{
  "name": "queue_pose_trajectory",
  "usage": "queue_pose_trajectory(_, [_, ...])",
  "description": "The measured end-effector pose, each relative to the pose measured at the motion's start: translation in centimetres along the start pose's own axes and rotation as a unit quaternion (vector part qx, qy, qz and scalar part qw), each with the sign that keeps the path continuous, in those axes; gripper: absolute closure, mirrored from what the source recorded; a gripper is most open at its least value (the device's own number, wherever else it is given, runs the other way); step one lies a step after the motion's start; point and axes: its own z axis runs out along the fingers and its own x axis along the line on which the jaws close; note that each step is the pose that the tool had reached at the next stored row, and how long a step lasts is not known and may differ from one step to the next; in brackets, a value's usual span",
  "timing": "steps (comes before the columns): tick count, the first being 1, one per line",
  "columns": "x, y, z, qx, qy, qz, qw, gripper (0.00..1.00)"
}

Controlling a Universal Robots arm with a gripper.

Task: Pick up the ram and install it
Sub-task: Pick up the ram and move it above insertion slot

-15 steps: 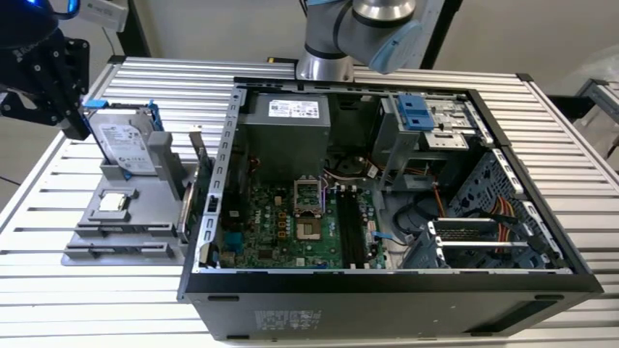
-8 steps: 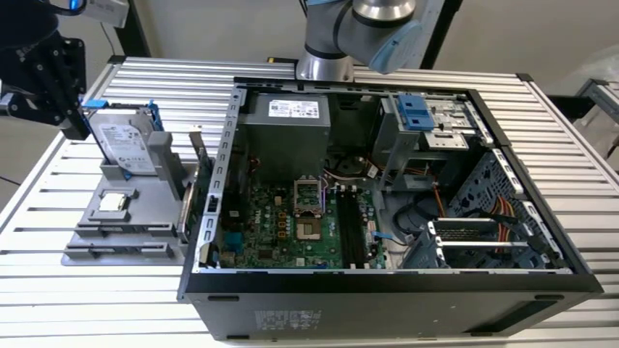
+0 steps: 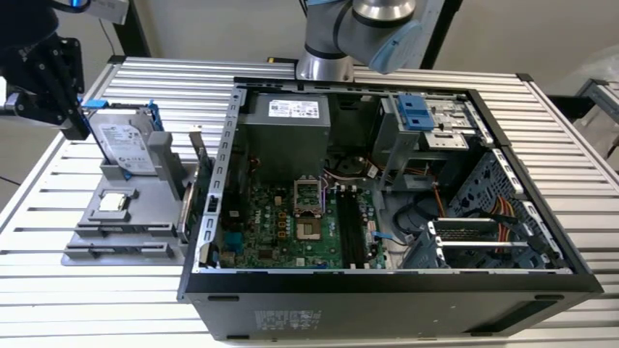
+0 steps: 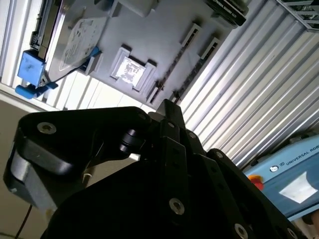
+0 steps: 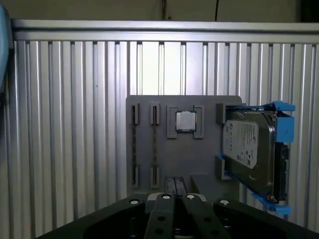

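Two ram sticks stand on edge in the slots of a grey holder tray (image 3: 97, 255), to the exterior view's left of the computer case. They appear as thin dark strips, one ram stick (image 5: 154, 144) beside the other (image 5: 133, 145), and again as ram sticks (image 4: 169, 74) in the second wrist view. My black gripper (image 3: 75, 129) hangs above the tray's far end, next to the hard drive, well clear of the ram. Its fingers (image 5: 169, 185) sit pressed together with nothing between them. The long black memory slots (image 3: 349, 225) lie on the motherboard inside the open case.
A silver hard drive in a blue frame (image 3: 126, 145) stands upright on the tray close to the gripper. A small square processor chip (image 3: 114, 201) lies mid-tray. The open case (image 3: 387, 279) has tall walls, a power supply (image 3: 285, 119) and loose cables.
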Motion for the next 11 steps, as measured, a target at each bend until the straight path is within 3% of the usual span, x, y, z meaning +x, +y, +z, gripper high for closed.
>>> queue_pose_trajectory(11, [0.0,0.0,0.02,-0.0003,0.0003,-0.025,0.9997,1.0])
